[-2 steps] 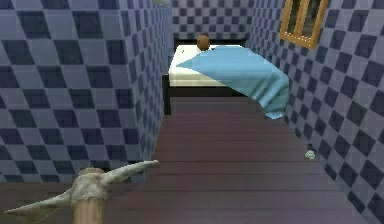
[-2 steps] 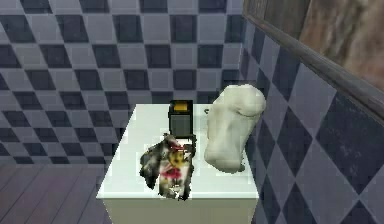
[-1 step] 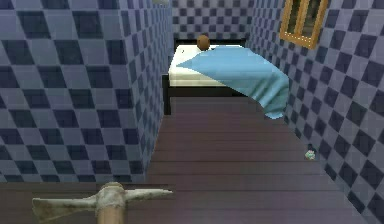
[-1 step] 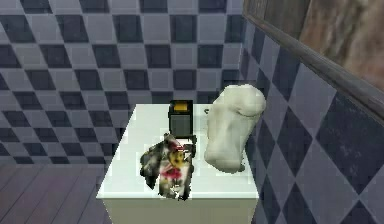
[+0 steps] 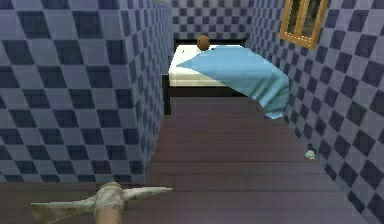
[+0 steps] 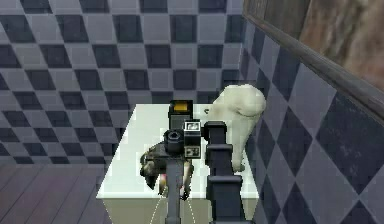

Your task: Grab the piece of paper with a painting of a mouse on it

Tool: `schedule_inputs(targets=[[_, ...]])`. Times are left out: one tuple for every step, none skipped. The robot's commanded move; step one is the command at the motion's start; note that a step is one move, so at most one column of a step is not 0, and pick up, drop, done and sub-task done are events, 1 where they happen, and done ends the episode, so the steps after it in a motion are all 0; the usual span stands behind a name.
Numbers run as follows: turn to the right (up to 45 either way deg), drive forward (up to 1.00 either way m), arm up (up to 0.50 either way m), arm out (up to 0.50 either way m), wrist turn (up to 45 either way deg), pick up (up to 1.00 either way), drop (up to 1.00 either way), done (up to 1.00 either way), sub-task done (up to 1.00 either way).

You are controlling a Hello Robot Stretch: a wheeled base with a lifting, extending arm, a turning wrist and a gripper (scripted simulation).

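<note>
Nearest the camera, the dark arm bar (image 6: 226, 190) rises across the white table (image 6: 125, 170). The gripper (image 6: 163, 165) shows against the tabletop's middle. Claw state and load cannot be told. A tan patch (image 6: 152, 166) at the gripper is possibly the mouse painting, but this is unconfirmed.

Step in hand: reach and grasp. The next move calls for fine alignment on the patch, then a straight lift.

Count: one table, one white animal statue (image 6: 240, 112) at the far right corner.
</note>
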Motion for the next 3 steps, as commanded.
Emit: schedule_inputs(targets=[[0.0, 0.0, 0.0, 0.0, 45.0, 0.0, 0.0, 0.0, 0.0], [0.0, 0.0, 0.0, 0.0, 45.0, 0.0, 0.0, 0.0, 0.0], [0.0, 0.0, 0.0, 0.0, 45.0, 0.0, 0.0, 0.0, 0.0]])
